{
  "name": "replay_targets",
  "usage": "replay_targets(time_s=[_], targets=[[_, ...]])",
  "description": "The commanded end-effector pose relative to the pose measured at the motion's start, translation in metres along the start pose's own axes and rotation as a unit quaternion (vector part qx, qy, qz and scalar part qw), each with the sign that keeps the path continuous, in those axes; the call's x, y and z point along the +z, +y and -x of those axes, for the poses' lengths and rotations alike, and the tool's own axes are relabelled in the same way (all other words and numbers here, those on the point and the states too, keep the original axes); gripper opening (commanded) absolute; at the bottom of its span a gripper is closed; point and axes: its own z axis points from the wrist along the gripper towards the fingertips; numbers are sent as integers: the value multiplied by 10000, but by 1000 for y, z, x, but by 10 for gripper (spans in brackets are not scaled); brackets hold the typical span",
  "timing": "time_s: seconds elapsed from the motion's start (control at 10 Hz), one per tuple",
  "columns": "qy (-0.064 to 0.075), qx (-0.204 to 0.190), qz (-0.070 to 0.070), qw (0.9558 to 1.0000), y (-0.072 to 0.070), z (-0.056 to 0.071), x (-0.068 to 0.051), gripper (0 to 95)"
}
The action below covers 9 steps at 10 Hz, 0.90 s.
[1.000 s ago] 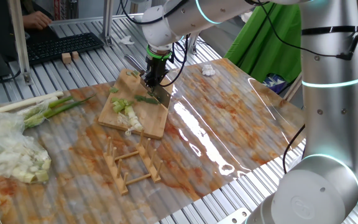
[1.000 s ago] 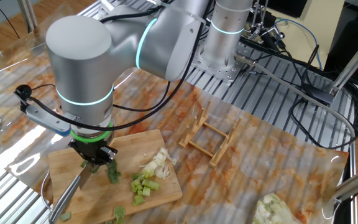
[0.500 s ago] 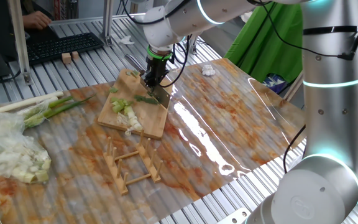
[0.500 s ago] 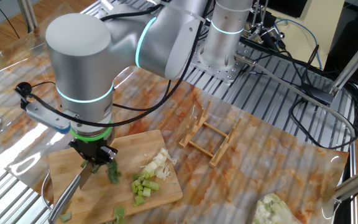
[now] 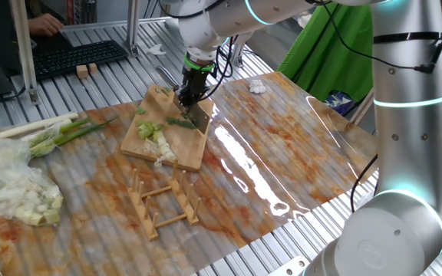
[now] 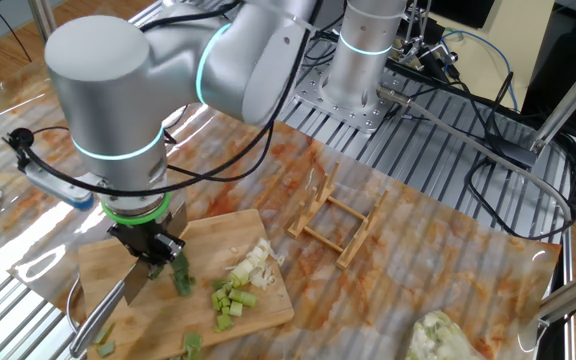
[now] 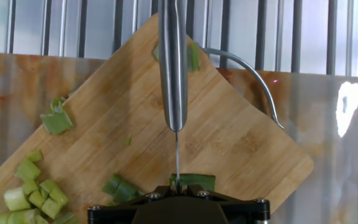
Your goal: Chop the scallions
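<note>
My gripper (image 5: 189,92) is shut on a knife (image 5: 199,115) whose blade points down onto the wooden cutting board (image 5: 186,156). In the other fixed view the gripper (image 6: 149,262) stands over the board's (image 6: 208,238) left part, with the knife (image 6: 131,291) slanting down to the left. Scallions lie chopped on the board: a green length (image 6: 181,279) beside the blade, short pale-green bits (image 6: 232,299) and white bits (image 6: 256,257). In the hand view the knife (image 7: 173,74) shows edge-on, with a green scallion piece (image 7: 196,181) right under the gripper (image 7: 176,186).
A bundle of whole stalks (image 5: 46,130) and a pale heap in clear plastic (image 5: 15,192) lie left of the board. A wooden rack (image 5: 163,203) stands in front of it. A crumpled white wad (image 5: 256,86) and a keyboard (image 5: 75,57) lie farther back.
The arm's upper links have swung a little to the left and tilted. The gripper and knife have stayed almost in place over the board, and the scallion pieces have not moved.
</note>
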Motion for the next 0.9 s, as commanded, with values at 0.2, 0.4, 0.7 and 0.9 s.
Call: replay_targets(time_s=[0.2, 0.4, 0.7, 0.9], targets=[[131, -215, -243, 9994, -2, 2, 5, 0], [209, -250, -317, 9990, -3, -1, -10, 0], [149, -226, -366, 9990, -4, -2, -16, 0], [144, -232, -376, 9989, -5, -2, -20, 0]])
